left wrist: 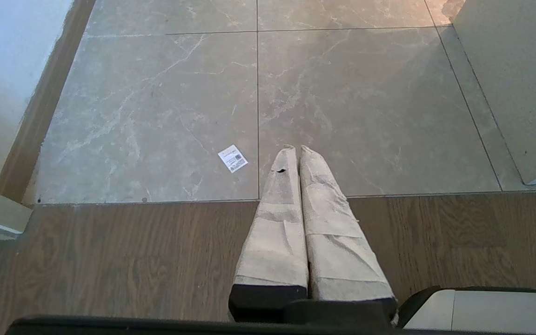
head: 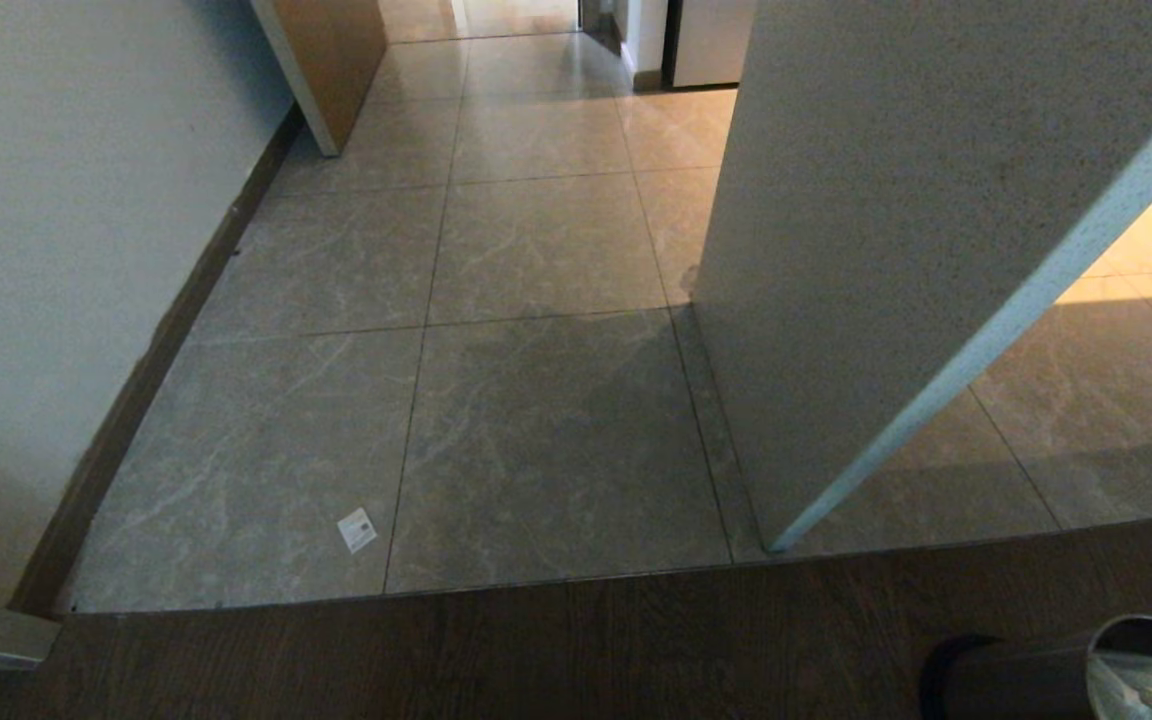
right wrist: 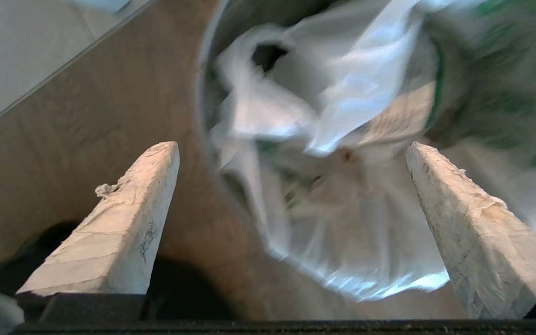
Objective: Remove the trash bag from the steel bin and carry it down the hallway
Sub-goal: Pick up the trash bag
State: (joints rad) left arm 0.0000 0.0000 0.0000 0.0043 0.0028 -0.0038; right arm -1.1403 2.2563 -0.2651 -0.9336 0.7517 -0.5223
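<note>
Trash bag [right wrist: 342, 153]: sits inside the steel bin [head: 1026, 675], crumpled, thin white film with green print, loose folds bunched up toward the bin's open mouth. Bin stands on the dark wood floor [head: 436, 650] at the near right of the scene, only partly in the head view.

Right pincer [right wrist: 291, 149]: wide open, nothing held. In the right wrist view the two taped fingers [right wrist: 123, 232] spread apart; one finger lies outside the bin wall, over the wood floor, the other over the bag. The bag lies directly ahead of the pincer and between the finger lines. Contact with the film: none seen. Bag has no clear long axis; it is a bunched heap, with a raised twisted fold closest to the centre of the opening.

Left pincer [left wrist: 295, 149]: closed, empty, parked over the wood floor's edge, pointing at the hallway [head: 536, 250] tiles, well apart from the bin. A small paper label [left wrist: 233, 158] lies on the tile nearby.

Judgement: right arm is the nearer one; the grasp is not yet made. Next move likely needs the outer finger brought inside the rim before closing.
</note>
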